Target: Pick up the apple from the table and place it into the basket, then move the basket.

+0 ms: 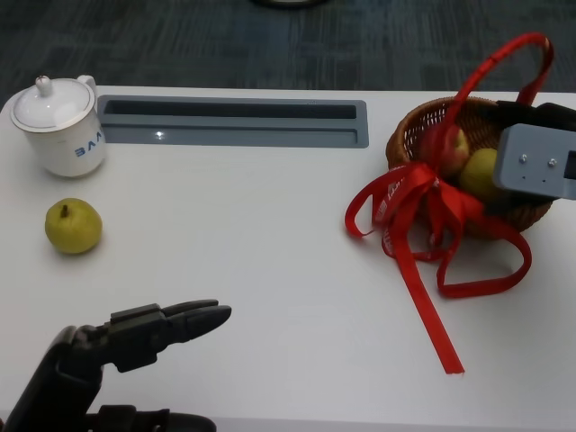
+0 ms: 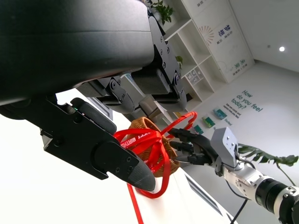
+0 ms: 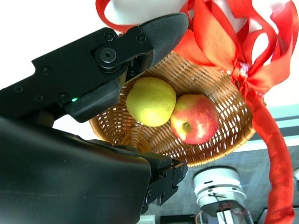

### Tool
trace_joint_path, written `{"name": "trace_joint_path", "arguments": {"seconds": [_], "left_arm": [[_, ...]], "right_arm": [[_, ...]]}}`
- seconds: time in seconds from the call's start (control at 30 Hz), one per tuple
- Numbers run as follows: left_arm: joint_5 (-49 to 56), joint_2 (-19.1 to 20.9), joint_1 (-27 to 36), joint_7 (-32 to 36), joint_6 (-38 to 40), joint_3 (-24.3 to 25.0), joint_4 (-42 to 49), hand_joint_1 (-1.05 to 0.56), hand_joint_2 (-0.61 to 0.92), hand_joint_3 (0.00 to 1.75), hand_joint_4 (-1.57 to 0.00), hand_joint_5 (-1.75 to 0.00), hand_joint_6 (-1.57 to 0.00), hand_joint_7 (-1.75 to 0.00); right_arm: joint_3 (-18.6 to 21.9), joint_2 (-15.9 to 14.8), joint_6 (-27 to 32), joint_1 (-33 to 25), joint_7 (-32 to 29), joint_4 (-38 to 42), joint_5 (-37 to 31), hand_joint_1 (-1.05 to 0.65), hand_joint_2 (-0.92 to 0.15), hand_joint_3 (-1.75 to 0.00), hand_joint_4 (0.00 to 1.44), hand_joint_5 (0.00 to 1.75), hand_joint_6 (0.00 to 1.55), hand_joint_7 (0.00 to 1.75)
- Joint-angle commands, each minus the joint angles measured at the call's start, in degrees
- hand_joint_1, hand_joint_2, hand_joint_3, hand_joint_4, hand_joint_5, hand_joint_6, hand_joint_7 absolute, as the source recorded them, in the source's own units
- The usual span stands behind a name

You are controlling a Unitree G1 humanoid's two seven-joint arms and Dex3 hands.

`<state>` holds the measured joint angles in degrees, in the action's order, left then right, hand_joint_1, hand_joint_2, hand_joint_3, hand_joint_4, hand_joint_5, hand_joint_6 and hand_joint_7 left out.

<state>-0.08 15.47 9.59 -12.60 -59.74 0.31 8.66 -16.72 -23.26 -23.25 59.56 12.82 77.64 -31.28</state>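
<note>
The red apple (image 3: 195, 118) sits inside the wicker basket (image 1: 416, 126), touching a yellow-green fruit (image 3: 150, 101), so the placing looks done; moving the basket remains. The right hand (image 2: 192, 145) hovers at the basket's rim, fingers apart, gripping nothing visible. The left hand (image 1: 166, 331) is raised near the table's front edge, fingers extended, empty.

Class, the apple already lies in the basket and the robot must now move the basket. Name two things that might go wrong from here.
1. The red ribbon trails loose across the table; it may drag or snag as the basket moves.
2. The apple and a yellow-green fruit lie loose inside; a tilt might roll them out. The right hand sits at the basket's rim; it has not gripped the basket yet.
</note>
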Motion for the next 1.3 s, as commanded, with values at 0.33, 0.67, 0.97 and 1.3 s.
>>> {"name": "trace_joint_path", "arguments": {"seconds": [0.33, 0.67, 0.97, 1.3], "left_arm": [[-1.19, 2.55, -2.46, -1.41, 0.9, 0.12, 1.08, -0.48, 0.71, 0.0, -0.74, 0.0, -0.73, 0.0], [-1.91, 2.6, -4.67, -2.44, 0.05, 0.13, 3.73, -0.5, 0.73, 0.01, -0.75, 0.0, -0.73, 0.0], [-3.14, 2.67, -6.61, -3.08, 0.53, 0.09, 5.02, -0.53, 0.74, 0.0, -0.76, 0.0, -0.75, -0.01], [-4.79, 2.98, -6.93, -4.16, 1.69, -0.07, 4.44, -0.54, 0.75, 0.0, -0.76, 0.0, -0.75, 0.0]], "right_arm": [[4.45, -5.75, -19.03, -10.74, 3.87, -7.7, 8.28, -0.88, -0.74, 0.0, 0.23, 0.02, 0.19, 0.01], [8.07, -6.69, -26.57, -20.53, 9.13, -18.21, 17.13, -0.83, -0.74, 0.0, 0.28, 0.02, 0.26, 0.02], [10.2, -0.94, -33.03, -32.39, 16.54, -32.64, 32.03, -0.58, -0.74, 0.0, 0.55, 0.04, 0.51, 0.04], [8.2, 6.46, -35.93, -39.54, 22.61, -41.11, 40.78, -0.45, -0.78, -0.01, 0.72, 0.02, 0.67, 0.02]]}}
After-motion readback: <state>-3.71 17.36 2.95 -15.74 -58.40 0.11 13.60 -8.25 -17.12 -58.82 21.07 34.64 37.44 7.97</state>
